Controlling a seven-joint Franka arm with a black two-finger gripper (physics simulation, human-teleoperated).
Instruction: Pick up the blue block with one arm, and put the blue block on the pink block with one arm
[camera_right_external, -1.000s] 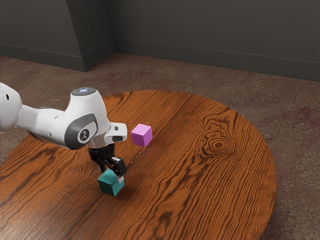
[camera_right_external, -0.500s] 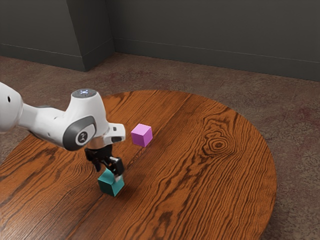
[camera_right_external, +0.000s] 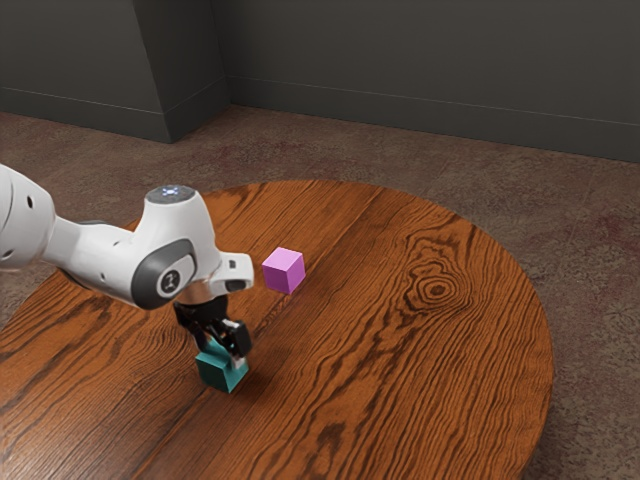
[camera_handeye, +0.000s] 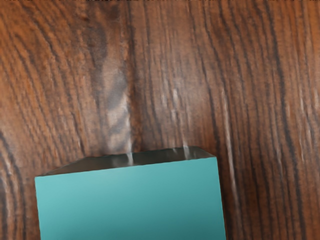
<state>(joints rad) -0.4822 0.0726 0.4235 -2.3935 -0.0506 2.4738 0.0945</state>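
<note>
Closest to me, the round wooden table (camera_right_external: 430, 380) shows its dark, swirling grain, and the blue block (camera_right_external: 220, 374), more teal than blue to my eye, sits on it toward the exterior view's left. It rests flat on the wood with one corner turned my way. Directly above it hangs the black gripper (camera_right_external: 226, 345), pointing straight down, its tips reaching the block's top face, so the block lies right under the pincer and not off to either side. From where I stand I cannot tell whether the pincer is spread wide or pressed onto the block. The wrist view agrees on the placing: the block (camera_handeye: 130, 200) looms large just beneath the hand, its flat teal top lit evenly and one darker side face falling away to the planks (camera_handeye: 210, 75) around it. Behind the gripper the white arm (camera_right_external: 110, 262) comes in from the exterior view's left, its grey-capped joint bent over the block. Farther back on the table, well apart from the blue block and toward the exterior view's right of the arm, stands the pink block (camera_right_external: 284, 270), alone on the wood and touching nothing. Beyond the table's far rim lie the mottled brown floor (camera_right_external: 560, 200) and a dark grey wall (camera_right_external: 400, 50).
</note>
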